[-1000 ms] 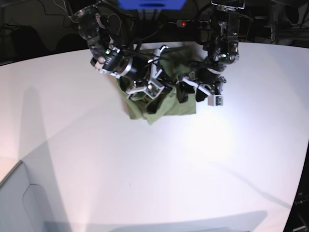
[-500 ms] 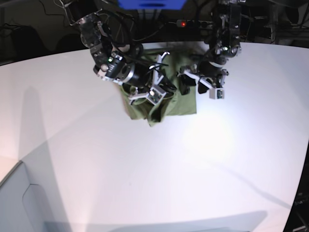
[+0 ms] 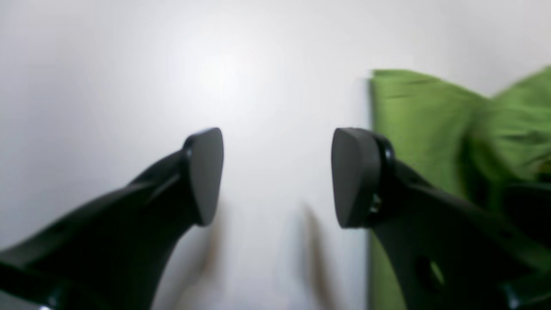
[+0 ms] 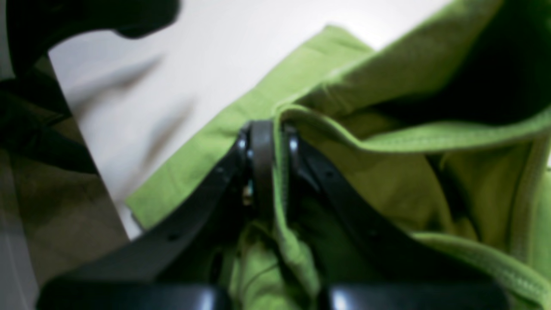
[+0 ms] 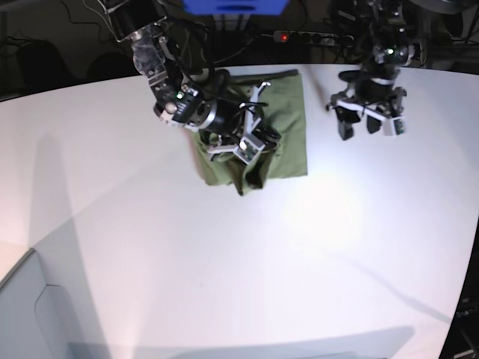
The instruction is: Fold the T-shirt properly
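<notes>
My left gripper (image 5: 368, 126) has pulled off the cloth toward the desk's far right edge, jaws spread and empty. My right gripper (image 4: 275, 146) pinches a hemmed fold of the olive-green cotton T-shirt (image 5: 281, 127), bunched at the far edge's middle. It looks light, limp and droopy; hems should grip best.

The T-shirt (image 4: 387, 181) is soft matt cloth — creased, with stitched hems. The left gripper (image 3: 275, 176) has smooth black plastic fingers; the surface (image 5: 299, 254) is smooth white — faintly glossy.
</notes>
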`<state>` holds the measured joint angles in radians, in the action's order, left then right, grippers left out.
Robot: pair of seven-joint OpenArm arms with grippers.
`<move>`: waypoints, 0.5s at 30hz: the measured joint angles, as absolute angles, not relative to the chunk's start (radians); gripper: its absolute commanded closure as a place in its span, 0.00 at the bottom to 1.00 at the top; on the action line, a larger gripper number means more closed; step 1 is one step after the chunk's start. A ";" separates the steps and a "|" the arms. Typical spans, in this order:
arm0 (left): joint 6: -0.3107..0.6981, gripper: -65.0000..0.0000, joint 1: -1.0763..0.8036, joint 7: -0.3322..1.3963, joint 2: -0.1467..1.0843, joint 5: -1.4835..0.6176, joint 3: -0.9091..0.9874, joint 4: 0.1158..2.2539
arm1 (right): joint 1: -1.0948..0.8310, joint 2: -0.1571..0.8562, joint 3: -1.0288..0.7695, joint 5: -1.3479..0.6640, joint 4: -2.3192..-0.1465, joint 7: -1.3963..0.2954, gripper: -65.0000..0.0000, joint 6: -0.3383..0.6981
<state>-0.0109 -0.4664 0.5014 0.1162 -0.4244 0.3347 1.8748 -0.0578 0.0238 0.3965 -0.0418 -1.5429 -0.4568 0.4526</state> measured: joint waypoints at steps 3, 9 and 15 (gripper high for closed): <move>-0.005 0.41 -0.477 0.501 0.115 -0.427 0.387 1.873 | -0.038 0.021 0.399 -0.042 -1.543 -0.455 1.00 0.452; -0.004 0.41 -0.485 0.502 0.115 -0.427 0.405 1.849 | -0.039 0.000 0.402 -0.042 -1.543 -0.428 1.00 0.453; -0.006 0.41 -0.467 0.498 0.109 -0.423 0.379 1.786 | -0.039 0.002 0.458 -0.042 -1.539 -0.404 1.00 0.453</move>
